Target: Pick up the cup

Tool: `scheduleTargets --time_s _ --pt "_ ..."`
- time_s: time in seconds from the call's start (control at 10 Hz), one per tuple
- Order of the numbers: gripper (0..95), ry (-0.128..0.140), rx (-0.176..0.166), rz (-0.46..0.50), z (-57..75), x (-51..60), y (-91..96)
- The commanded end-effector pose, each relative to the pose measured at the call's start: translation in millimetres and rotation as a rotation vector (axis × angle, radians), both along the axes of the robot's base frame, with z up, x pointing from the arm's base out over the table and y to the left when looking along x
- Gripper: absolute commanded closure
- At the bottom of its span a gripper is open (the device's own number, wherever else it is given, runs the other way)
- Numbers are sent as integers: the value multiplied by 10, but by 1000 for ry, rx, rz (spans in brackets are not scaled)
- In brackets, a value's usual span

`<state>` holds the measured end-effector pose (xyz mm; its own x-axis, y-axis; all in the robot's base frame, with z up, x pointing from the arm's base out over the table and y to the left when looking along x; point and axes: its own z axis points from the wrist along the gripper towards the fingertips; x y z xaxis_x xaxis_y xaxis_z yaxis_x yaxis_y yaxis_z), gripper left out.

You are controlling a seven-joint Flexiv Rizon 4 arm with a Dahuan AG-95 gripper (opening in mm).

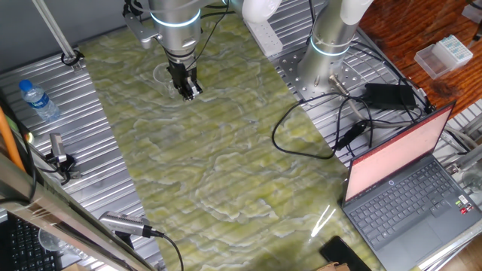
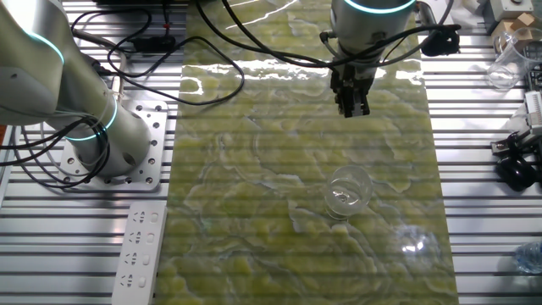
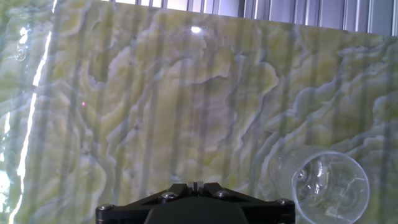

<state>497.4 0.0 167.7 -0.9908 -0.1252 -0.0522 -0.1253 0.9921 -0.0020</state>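
- The cup (image 2: 348, 192) stands upright on the green marbled surface (image 2: 254, 169), its round rim facing up; nothing shows inside it, though the glass glints with reflections.
- In the hand view the cup (image 3: 323, 186) sits at the lower right, off to the side of the camera's line along the fingers, partly cut by the frame's edge.
- In one fixed view the cup (image 1: 165, 74) is only a faint clear ring just beside the claw, partly hidden behind it.
- The claw (image 2: 351, 103) hangs above the surface, apart from the cup and touching nothing. Its fingers look pressed together, with no gap visible between them and nothing pinched.
- The stretch of surface between claw and cup is bare marble; nothing stands in the way there.
- A clear water bottle (image 1: 38, 100) with a blue cap stands on the ribbed metal beside the marble, well apart from the cup.
- An open laptop (image 1: 407, 181) with a pinkish screen sits at the far corner, with a black power brick (image 1: 390, 93) and looping cables (image 1: 316, 132) near it.
- A second arm's silver base (image 2: 93, 127) is bolted next to the marble, and a white power strip (image 2: 140, 254) lies on the ribbed metal near it.
- A clear lidded box (image 1: 446, 54) rests on the wooden area; I cannot tell what it holds.
- Another clear container (image 2: 506, 61) sits off the marble's edge; its contents are too blurred to tell.
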Motion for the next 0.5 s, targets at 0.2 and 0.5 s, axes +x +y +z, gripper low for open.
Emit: scheduleTargets --time_s 0.2,0.5 --pt "950 -1 0 4 -5 -9 0" --pt "950 -1 0 6 -8 -17 0"
